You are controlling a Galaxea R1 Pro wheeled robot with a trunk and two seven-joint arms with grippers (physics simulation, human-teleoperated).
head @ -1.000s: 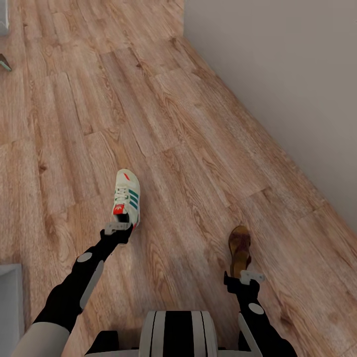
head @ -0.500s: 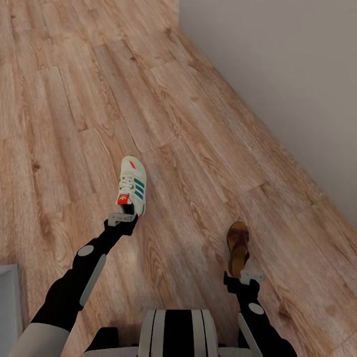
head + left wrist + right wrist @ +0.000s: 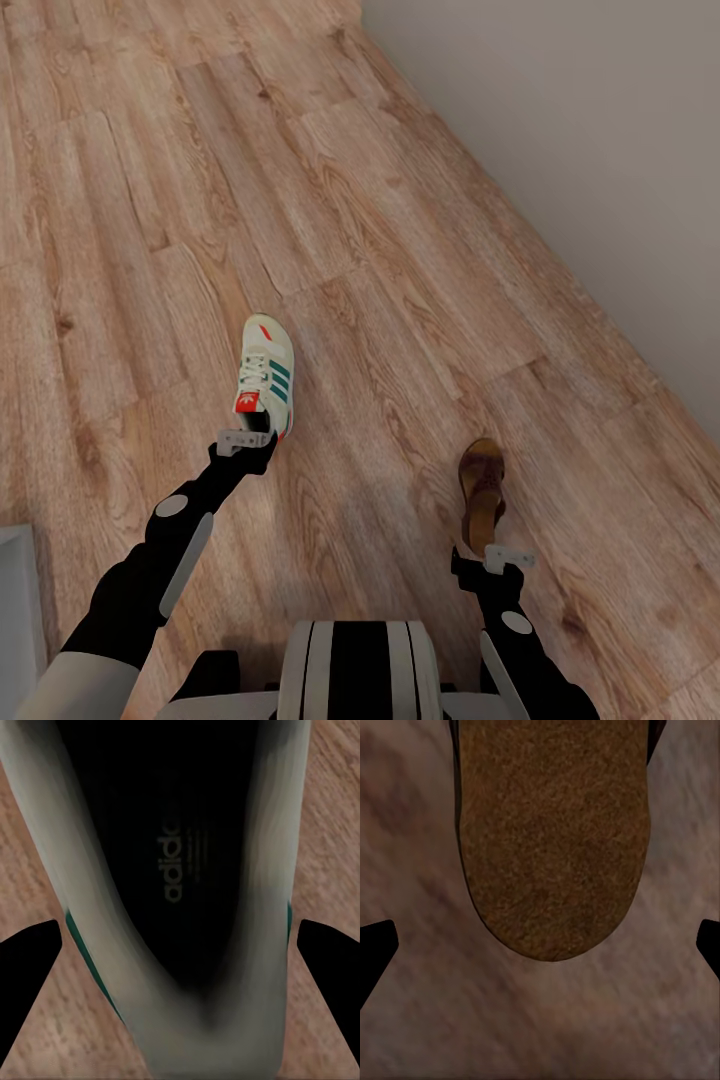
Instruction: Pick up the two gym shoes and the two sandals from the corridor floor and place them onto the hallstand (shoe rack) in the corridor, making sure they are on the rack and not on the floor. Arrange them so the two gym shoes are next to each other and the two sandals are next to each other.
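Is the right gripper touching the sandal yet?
Apart. The right wrist view shows both fingertips spread wide, floor visible between them and the sandal.

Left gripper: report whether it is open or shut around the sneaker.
Open. In the left wrist view both fingertips stand wide apart, clear of the gym shoe between them; the left gripper sits at its heel.

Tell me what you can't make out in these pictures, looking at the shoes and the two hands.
- Head view: heel of the off-white lace-up sneaker with green stripes is covered by the left hand.
- Head view: heel of the flat brown leather sandal sits behind the right hand.
- Wrist views: the toes of both shoes are cut off by the edges.
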